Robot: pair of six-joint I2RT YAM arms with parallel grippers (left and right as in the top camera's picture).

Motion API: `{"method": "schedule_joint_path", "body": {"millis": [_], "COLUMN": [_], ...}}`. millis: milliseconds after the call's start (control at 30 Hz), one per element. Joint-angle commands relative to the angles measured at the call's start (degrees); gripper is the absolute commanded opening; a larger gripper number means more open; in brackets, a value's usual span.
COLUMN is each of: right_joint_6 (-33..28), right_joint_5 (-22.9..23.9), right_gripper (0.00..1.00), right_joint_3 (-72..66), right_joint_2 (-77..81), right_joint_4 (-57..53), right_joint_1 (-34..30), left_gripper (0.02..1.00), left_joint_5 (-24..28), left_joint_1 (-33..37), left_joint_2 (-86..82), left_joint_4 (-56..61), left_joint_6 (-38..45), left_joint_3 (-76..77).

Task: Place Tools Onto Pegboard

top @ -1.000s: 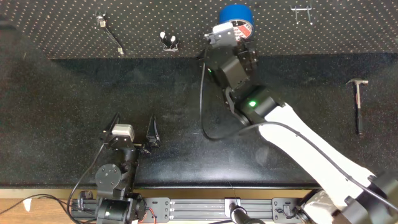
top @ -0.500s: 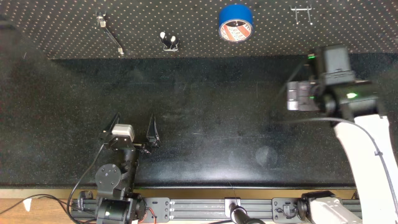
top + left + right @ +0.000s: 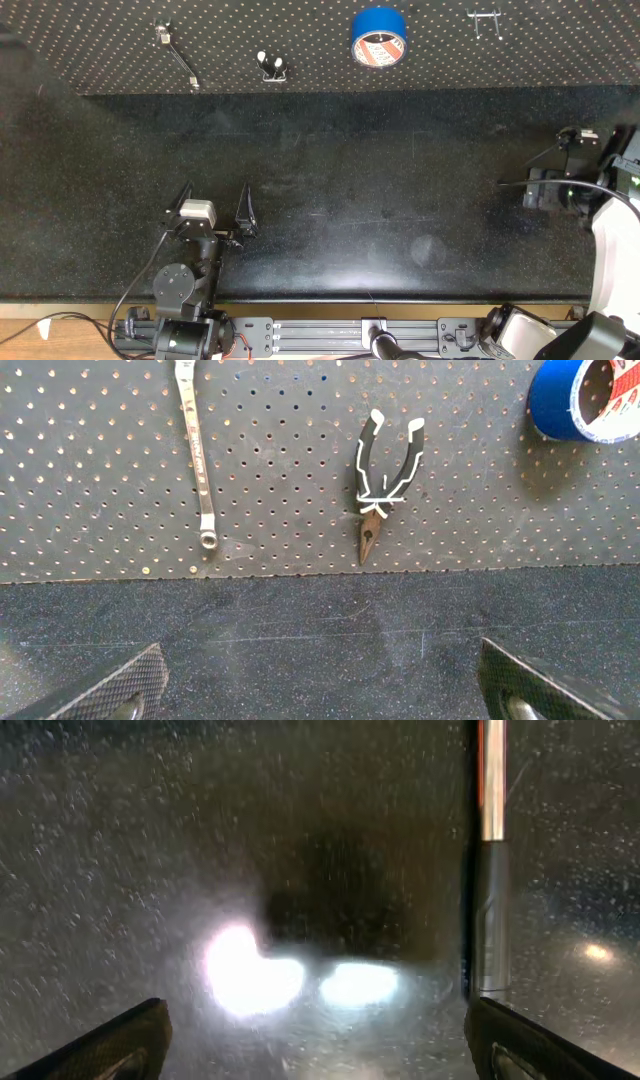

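On the pegboard hang a wrench, black-and-white pliers and a blue tape roll; the left wrist view shows the wrench, pliers and tape. A hammer lies on the mat at the far right, its head beside my right arm. My right gripper is open low over the mat, with the hammer handle near one finger. My left gripper is open and holds nothing near its base.
An empty metal hook sits on the pegboard right of the tape. The black mat runs across the table between the two arms. Cables trail from the right arm at the table's right edge.
My right arm has swung away from the tape roll, which stays hanging on the pegboard, and over to the far right above the hammer. The left arm has not moved.
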Motion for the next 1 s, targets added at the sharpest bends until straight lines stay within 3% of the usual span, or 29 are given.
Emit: {"method": "schedule_joint_path", "body": {"millis": [33, 167, 400, 467, 1000], "right_joint_6": [-5.5, -13.6, -20.7, -20.9, -23.0], "right_joint_5": [4.7, 5.6, 6.9, 8.4, 7.7], "right_gripper": [0.958, 0.958, 0.958, 0.961, 0.958], "right_joint_3": [-0.6, -0.5, 4.4, 5.9, 6.0], "right_joint_2": [-0.2, 3.2, 10.6, 12.4, 16.3], "right_joint_4": [-1.2, -1.3, -0.2, -0.2, 1.7], "right_joint_1": [-6.0, -8.1, -8.1, -8.3, -9.3], "left_gripper": [0.996, 0.996, 0.996, 0.996, 0.996], "left_joint_5": [0.2, 0.2, 0.2, 0.2, 0.2], "left_joint_1": [0.2, 0.2, 0.2, 0.2, 0.2], "left_joint_2": [-0.3, -0.3, -0.3, -0.3, -0.3], "left_joint_4": [-0.5, -0.5, -0.5, -0.5, -0.5], "left_joint_6": [0.3, 0.3, 0.3, 0.3, 0.3], "left_joint_3": [-0.1, -0.1, -0.1, -0.1, -0.1]}}
